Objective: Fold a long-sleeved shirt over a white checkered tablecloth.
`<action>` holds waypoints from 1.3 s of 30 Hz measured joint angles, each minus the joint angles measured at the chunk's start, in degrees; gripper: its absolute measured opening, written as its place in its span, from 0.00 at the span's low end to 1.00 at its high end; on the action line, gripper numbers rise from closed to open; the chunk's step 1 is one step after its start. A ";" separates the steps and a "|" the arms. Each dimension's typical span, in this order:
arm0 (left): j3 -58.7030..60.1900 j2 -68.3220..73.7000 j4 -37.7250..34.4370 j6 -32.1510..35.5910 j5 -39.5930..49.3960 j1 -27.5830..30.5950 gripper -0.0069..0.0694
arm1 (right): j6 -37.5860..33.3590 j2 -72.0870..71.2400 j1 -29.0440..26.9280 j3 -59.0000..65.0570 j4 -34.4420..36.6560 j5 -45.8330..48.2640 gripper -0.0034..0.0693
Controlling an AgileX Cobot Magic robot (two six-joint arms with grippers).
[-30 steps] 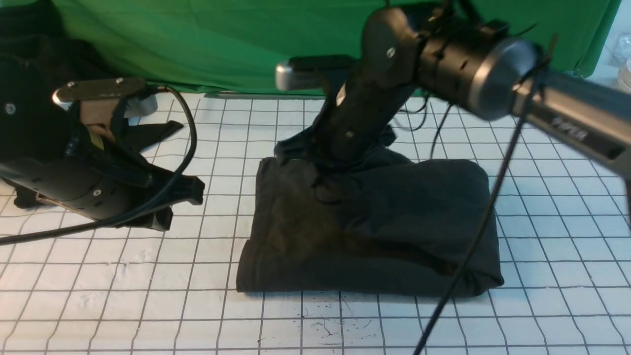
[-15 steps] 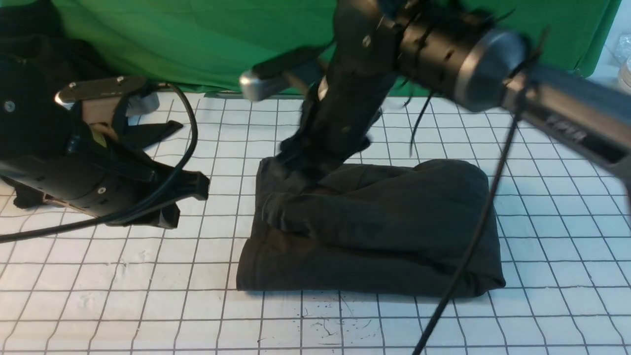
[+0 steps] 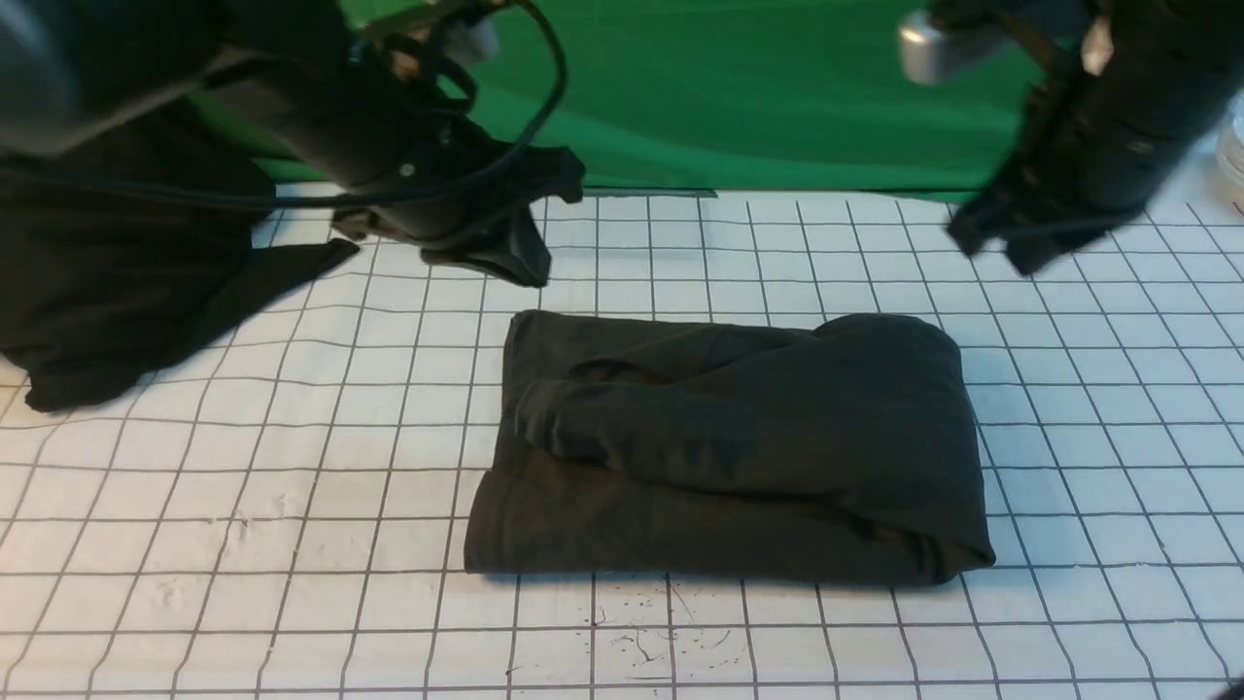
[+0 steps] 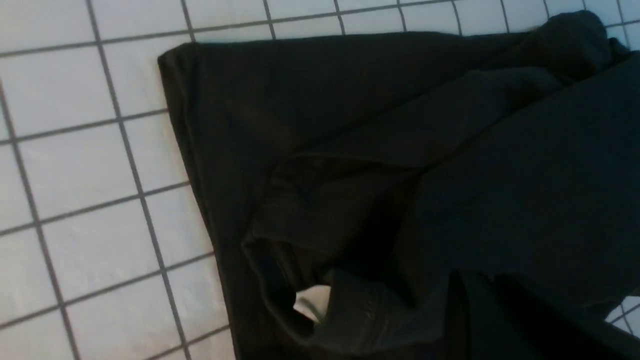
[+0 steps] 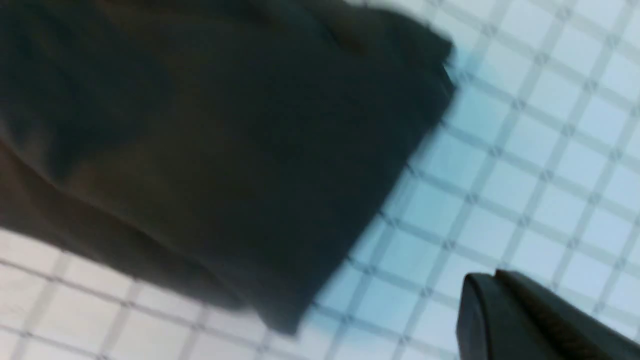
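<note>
The dark charcoal long-sleeved shirt (image 3: 729, 447) lies folded into a thick rectangle in the middle of the white checkered tablecloth (image 3: 243, 506); its logo is hidden. My left gripper (image 3: 539, 224) hangs in the air behind the shirt's back left corner, nearly shut and empty. The left wrist view looks down on the shirt (image 4: 400, 150), with a small white patch (image 4: 312, 305) showing in a fold. My right gripper (image 3: 991, 243) is raised behind the shirt's right end, clear of it. The right wrist view shows its fingers (image 5: 500, 310) pressed together over bare cloth, beside the shirt (image 5: 225, 150).
A second, blacker garment (image 3: 107, 282) is heaped at the far left on the tablecloth. The green fabric backdrop (image 3: 739, 107) closes off the back. A pale object shows at the right edge (image 3: 1232, 146).
My right gripper let go of the shirt, lifted off and swung to the right. My left arm rose from the left side and moved toward the back centre. The shirt's top fold settled flat.
</note>
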 joint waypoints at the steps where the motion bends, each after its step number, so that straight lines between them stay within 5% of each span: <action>1: -0.57 0.82 -0.01 0.06 0.28 0.00 0.21 | 0.00 -0.28 -0.23 0.40 0.00 -0.12 0.04; 5: -3.51 8.17 -2.45 0.39 3.47 -0.08 0.44 | -0.05 -5.28 -3.67 7.38 0.00 -2.82 0.04; 10: -3.68 12.30 -2.06 0.43 7.60 -1.06 0.52 | -0.11 -6.84 -4.30 8.97 0.17 -4.04 0.04; 14: -3.62 14.56 -0.34 0.65 13.25 -1.93 0.42 | -0.20 -6.96 -4.30 9.11 0.86 -4.70 0.04; 18: -1.87 13.97 0.86 2.79 16.24 -2.87 0.15 | -0.33 -6.96 -4.30 9.11 1.11 -5.05 0.04; 39: 16.85 0.08 3.66 2.67 10.87 -2.99 0.13 | -1.51 -6.96 -4.30 9.18 1.25 -8.32 0.04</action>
